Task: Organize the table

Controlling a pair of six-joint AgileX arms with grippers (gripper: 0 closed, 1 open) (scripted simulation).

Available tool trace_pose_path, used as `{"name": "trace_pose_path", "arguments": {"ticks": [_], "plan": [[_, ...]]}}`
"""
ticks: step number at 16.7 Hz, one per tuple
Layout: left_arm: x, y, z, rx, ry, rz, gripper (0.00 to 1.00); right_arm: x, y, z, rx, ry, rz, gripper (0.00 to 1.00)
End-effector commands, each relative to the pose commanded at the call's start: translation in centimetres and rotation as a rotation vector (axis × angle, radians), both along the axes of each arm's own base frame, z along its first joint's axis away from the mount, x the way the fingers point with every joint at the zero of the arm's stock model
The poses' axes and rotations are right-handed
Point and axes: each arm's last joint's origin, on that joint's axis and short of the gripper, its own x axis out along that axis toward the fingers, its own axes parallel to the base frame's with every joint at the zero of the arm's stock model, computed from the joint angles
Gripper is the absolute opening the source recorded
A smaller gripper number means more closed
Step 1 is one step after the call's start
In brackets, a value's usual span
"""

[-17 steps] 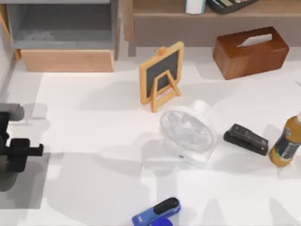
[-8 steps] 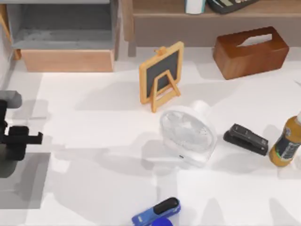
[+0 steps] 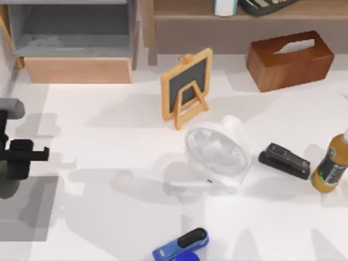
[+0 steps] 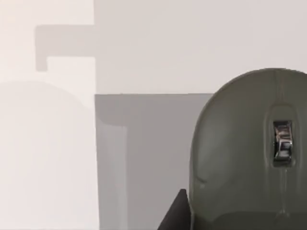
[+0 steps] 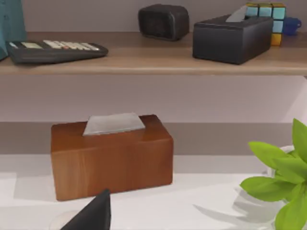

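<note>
Left gripper [image 3: 24, 156] hung over the table's left edge, closed on a grey mouse [image 4: 244, 153]; one dark finger [image 4: 175, 215] sat against the mouse's side. The mouse looked lifted clear of the grey mat [image 4: 144, 158], which lay at the table's front-left corner. The mouse was likely light, with a hard, smooth, rounded shell that could slip, so the flat flanks were the best place to hold it.

Right gripper [image 5: 93, 215] faced the brown tissue box [image 5: 111, 155]; open or closed could not be told.

The table [image 3: 109, 163] was a broad white top, stiff and slick. It was nothing to take hold of; the work fell on the loose items, which would probably slide if nudged.

- Mid-table: a chalkboard easel [image 3: 186, 87], upright and likely tippy, with a white fan [image 3: 216, 157] just in front of it.
- Toward the right edge: a black stapler [image 3: 284, 161], and beside it a bottle [image 3: 330, 163] that was tall and easy to knock over.
- Front edge: a blue stapler [image 3: 182, 246].
- Back edge: a wooden shelf unit [image 3: 217, 24] carrying a calculator [image 5: 53, 50], a black tissue box [image 5: 232, 38] and a colour cube [image 5: 266, 12].
- Near the right gripper: a green plant [image 5: 283, 177].

Around the mat the table was bare, so nothing stood in the left arm's way. The fan and easel would crowd any reach across the middle.
</note>
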Motion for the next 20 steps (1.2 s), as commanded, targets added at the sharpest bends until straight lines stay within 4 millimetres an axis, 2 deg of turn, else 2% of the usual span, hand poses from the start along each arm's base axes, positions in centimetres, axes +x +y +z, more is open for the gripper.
{"name": "trace_pose_path", "arguments": {"ticks": [4,9,13,20], "plan": [[-0.2,0.0,-0.9,0.0,0.037,-0.002,0.0,0.0,0.0,0.0,0.0,0.0,0.0,1.0],[-1.2,0.0,-3.2,0.001,0.146,-0.004,0.0,0.0,0.0,0.0,0.0,0.0,0.0,1.0],[-1.2,0.0,-3.2,0.001,0.146,-0.004,0.0,0.0,0.0,0.0,0.0,0.0,0.0,1.0],[-1.2,0.0,-3.2,0.001,0.146,-0.004,0.53,0.0,0.0,0.0,0.0,0.0,0.0,1.0]]}}
